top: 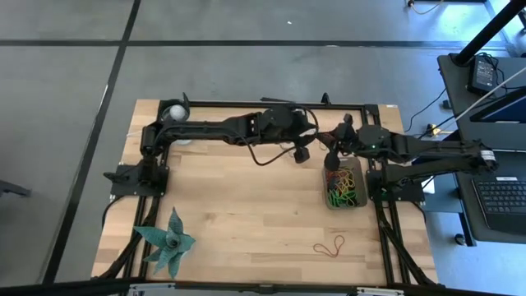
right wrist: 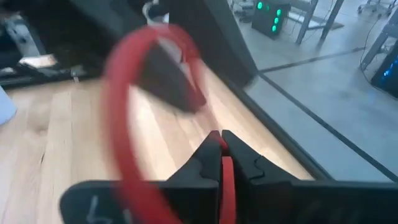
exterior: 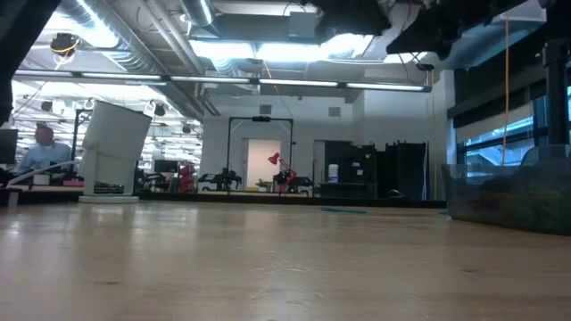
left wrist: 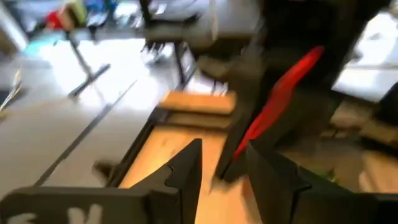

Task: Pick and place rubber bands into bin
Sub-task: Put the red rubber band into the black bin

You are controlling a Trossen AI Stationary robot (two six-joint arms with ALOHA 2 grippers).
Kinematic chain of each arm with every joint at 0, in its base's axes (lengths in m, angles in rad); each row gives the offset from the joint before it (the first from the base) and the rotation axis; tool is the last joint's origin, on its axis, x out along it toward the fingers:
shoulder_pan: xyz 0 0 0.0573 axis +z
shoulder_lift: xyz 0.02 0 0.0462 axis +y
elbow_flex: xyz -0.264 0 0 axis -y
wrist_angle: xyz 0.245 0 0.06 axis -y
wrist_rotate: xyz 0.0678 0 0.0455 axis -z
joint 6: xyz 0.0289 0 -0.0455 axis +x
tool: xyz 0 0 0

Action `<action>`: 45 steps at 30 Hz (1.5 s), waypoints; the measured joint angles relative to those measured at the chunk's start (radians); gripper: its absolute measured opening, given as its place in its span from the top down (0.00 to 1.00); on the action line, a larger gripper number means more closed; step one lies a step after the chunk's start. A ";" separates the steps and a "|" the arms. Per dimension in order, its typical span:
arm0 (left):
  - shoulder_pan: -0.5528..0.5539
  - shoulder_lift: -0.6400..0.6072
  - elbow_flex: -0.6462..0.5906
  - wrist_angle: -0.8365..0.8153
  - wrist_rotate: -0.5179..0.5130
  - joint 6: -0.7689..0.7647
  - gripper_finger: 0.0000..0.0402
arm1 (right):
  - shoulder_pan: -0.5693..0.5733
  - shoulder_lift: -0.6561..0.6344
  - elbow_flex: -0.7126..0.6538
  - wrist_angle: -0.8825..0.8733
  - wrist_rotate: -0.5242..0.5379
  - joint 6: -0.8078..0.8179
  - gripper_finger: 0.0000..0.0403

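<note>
My right gripper (right wrist: 221,163) is clenched on a red rubber band (right wrist: 127,124): in the right wrist view the fingertips meet with a strip of red pinched between them, and the rest of the loop stands up and away from the tips. From above, that gripper (top: 333,156) is just beyond the far left corner of the bin (top: 358,174), high above the table. The band is not yet over the bin.

The bin lies with its long axis running from the far side of the table toward the near side, and the pile of rubber bands (top: 343,191) already in it gathers toward the near end. So my drop point lies nearer than my fingertips and to the right. I judge that a small shift inward over the tray comes before I let go.

My left gripper (top: 302,154) is just beside the right one, toward the table's middle. Its fingers (left wrist: 186,171) stand apart and hold nothing, with the red band showing beyond them.

One dark band (top: 330,247) lies on the wood near the table's front edge, well apart from the bin. It is on the bin's side of the table, so my right arm looks better placed to fetch it.
</note>
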 joint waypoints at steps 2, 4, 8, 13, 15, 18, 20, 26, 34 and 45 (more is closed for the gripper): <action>0.000 -0.022 0.000 -0.105 -0.038 -0.021 0.70 | 0.001 -0.017 0.000 -0.042 0.001 0.023 0.99; -0.001 -0.039 0.001 -0.186 -0.046 -0.020 0.70 | 0.000 -0.039 0.000 -0.078 0.002 0.055 0.99; -0.002 -0.070 0.001 -0.357 -0.047 -0.030 0.73 | 0.000 -0.090 0.000 -0.129 0.002 0.082 0.99; -0.002 -0.086 0.002 -0.528 -0.085 -0.048 0.79 | 0.000 -0.108 0.057 -0.247 0.003 0.129 1.00; -0.001 -0.085 0.001 -0.590 -0.081 -0.024 0.83 | 0.000 -0.093 0.111 -0.335 0.003 0.167 1.00; -0.002 -0.086 -0.010 -0.628 -0.074 0.009 0.93 | 0.000 -0.058 0.196 -0.459 0.011 0.242 1.00; -0.003 -0.095 -0.050 -0.628 -0.068 0.020 0.98 | 0.000 -0.029 0.255 -0.539 0.029 0.310 1.00; 0.006 -0.225 -0.294 -0.594 -0.061 0.020 1.00 | 0.008 0.073 0.411 -0.854 0.028 0.558 1.00; 0.035 -0.497 -0.720 -0.260 0.057 -0.066 1.00 | 0.044 0.198 0.413 -1.116 -0.176 0.889 1.00; 0.035 -0.691 -0.929 -0.189 0.067 -0.065 0.99 | 0.067 0.294 0.076 -0.918 -0.398 1.000 1.00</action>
